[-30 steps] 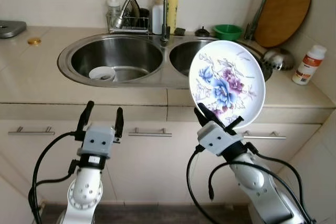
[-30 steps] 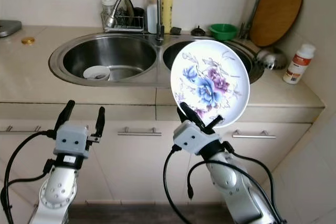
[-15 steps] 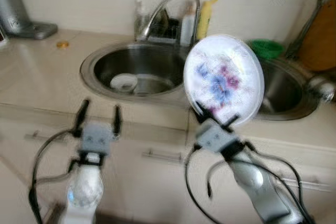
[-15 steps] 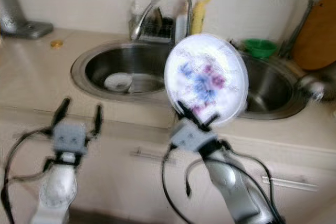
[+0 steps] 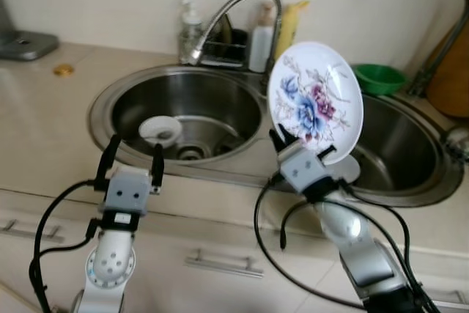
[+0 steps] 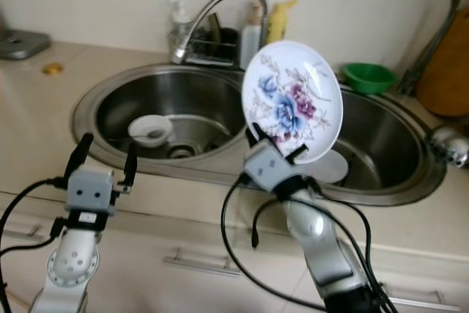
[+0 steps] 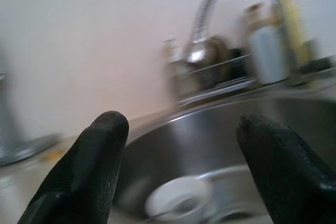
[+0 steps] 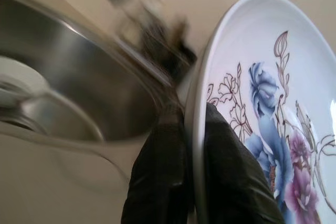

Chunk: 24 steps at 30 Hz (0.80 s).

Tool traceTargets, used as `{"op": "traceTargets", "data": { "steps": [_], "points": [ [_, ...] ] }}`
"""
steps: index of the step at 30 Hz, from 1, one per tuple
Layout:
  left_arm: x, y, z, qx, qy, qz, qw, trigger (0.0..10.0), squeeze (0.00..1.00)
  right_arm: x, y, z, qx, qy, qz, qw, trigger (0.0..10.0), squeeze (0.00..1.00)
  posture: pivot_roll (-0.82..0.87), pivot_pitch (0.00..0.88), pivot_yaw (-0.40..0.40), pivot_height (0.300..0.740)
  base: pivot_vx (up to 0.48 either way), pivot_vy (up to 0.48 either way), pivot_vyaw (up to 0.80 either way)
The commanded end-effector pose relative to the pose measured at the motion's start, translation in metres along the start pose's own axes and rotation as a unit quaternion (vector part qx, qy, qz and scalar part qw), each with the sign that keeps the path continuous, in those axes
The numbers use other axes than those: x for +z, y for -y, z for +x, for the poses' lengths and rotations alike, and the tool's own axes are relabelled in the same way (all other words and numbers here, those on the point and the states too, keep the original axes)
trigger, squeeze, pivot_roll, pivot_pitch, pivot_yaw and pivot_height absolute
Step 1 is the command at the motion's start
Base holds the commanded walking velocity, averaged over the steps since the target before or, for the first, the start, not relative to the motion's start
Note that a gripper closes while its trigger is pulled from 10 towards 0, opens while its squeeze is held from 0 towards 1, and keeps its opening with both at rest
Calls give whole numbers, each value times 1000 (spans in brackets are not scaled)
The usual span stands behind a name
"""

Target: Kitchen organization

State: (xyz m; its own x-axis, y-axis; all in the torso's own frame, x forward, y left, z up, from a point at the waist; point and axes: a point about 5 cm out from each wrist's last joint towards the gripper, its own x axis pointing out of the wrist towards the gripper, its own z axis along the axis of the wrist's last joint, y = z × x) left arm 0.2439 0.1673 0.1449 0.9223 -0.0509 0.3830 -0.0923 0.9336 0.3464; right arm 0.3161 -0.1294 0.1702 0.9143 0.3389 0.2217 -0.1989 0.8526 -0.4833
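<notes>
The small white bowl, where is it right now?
The small white bowl sits in the left sink basin, near the drain, just beyond the open left pincer.

Curved steel faucet (image 5: 233, 14) behind the basins. Wire caddy (image 5: 223, 50) with white pump bottle (image 5: 190, 26), pale bottle (image 5: 261, 39), yellow bottle (image 5: 290, 21). Second tap (image 5: 442, 5) beside wooden board (image 5: 453, 78). Gold lid (image 5: 63, 70) on beige counter (image 5: 44, 122). Cabinet handle (image 5: 223, 263) below.
</notes>
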Motion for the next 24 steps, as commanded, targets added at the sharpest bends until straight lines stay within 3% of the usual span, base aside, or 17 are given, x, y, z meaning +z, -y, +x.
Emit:
{"op": "traceTargets", "data": {
  "steps": [1,2,5,8,11,12,13,15,17,18,19,21,24],
  "points": [
    [2,-5,0,4,8,5,1000,10000,0,9,7,11,-8,12,29,999,10000,0,63,0,-50,740,0,0,0],
    [2,-5,0,4,8,6,1000,10000,0,9,8,15,-9,8,37,999,10000,0,65,0,-50,740,0,0,0],
    [2,-4,1,3,8,7,1000,10000,0,-2,16,42,-21,-44,119,992,10000,0,78,0,-56,740,0,0,0],
    [2,-3,1,3,9,7,1000,10000,0,-9,20,51,-27,-76,143,986,10000,0,87,0,-60,740,0,0,0],
    [2,-3,1,3,8,8,1000,10000,0,-29,29,58,-61,-154,189,968,10000,0,96,0,-66,740,0,0,0],
    [2,-3,1,4,7,9,1000,10000,0,-40,36,58,-89,-190,224,952,10000,0,99,0,-70,740,0,0,0],
    [2,-3,1,4,7,9,1000,10000,0,-40,36,58,-89,-190,224,952,10000,0,99,0,-70,740,0,0,0],
    [1,-3,0,5,6,9,1000,10000,0,-55,50,52,-145,-235,254,927,10000,0,102,0,-74,740,0,0,0],
    [1,-3,0,5,5,9,1000,10000,0,-62,56,48,-165,-252,255,919,10000,0,101,0,-73,740,0,0,0],
    [1,-2,-1,5,4,9,1000,10000,0,-71,62,42,-193,-276,272,902,10000,0,100,0,-74,740,0,0,0],
    [1,-2,-1,5,4,9,1000,10000,0,-71,62,42,-193,-276,272,902,10000,0,100,0,-74,740,0,0,0],
    [0,-2,-1,3,2,8,1000,10000,0,-85,67,30,-224,-311,296,875,10000,0,98,0,-73,740,0,0,0],
    [0,-1,-2,1,0,8,1000,10000,0,-98,69,19,-243,-349,309,851,10000,0,95,0,-71,740,0,0,0]
  ]
}}
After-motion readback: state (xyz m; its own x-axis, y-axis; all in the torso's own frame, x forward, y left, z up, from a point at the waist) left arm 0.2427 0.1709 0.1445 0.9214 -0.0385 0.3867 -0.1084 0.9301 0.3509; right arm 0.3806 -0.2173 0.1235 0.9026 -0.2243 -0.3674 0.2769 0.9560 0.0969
